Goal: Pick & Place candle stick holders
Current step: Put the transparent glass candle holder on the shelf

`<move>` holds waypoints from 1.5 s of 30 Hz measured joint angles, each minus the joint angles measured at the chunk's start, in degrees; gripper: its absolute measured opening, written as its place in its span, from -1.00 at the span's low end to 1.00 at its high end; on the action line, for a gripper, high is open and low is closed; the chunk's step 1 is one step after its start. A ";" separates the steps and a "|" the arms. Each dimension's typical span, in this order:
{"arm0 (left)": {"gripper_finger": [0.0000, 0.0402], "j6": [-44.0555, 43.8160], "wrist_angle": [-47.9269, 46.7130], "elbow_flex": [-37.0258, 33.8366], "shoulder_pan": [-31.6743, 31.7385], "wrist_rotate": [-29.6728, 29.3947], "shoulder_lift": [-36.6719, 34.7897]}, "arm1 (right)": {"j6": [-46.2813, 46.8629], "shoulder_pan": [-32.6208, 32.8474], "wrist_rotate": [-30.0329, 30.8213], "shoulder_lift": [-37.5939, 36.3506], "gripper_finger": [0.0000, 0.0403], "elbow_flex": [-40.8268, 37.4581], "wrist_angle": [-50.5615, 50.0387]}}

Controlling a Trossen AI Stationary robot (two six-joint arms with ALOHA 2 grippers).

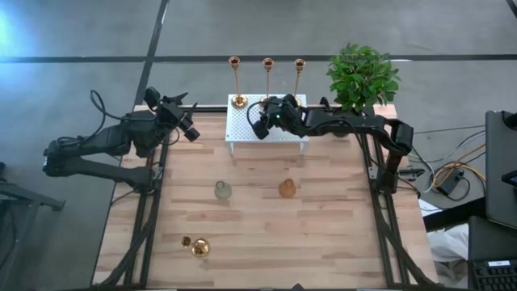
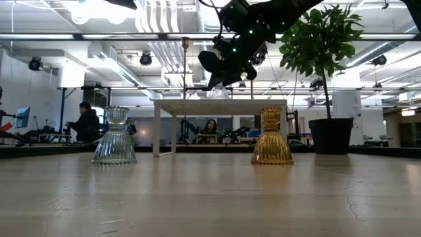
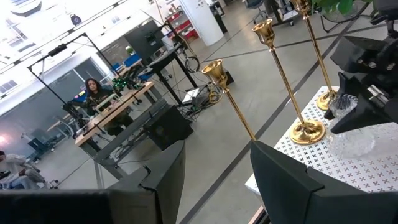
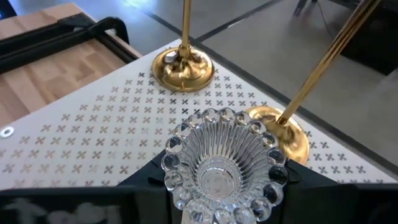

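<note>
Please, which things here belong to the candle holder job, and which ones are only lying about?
Job:
- three gold candlesticks on the white stand
- clear glass holder, held by the right gripper over the stand
- pale glass holder, amber holder, small gold piece on the table

Lying about:
- potted plant

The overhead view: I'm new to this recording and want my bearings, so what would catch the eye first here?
Three tall brass candlesticks stand in a row along the far edge of a white perforated stand. Over that stand the right gripper holds a clear ribbed glass holder. Nearer on the wooden table sit a clear glass holder and an amber one.
</note>
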 joint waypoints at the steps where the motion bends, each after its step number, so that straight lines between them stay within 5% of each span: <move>1: -0.06 0.00 0.01 0.00 0.00 0.00 0.00 | -0.19 -0.09 0.02 0.27 -0.39 0.02 0.24; 45: -0.06 0.04 -0.01 0.00 0.00 0.00 0.00 | -2.29 -0.92 1.55 1.27 -0.35 0.14 -0.67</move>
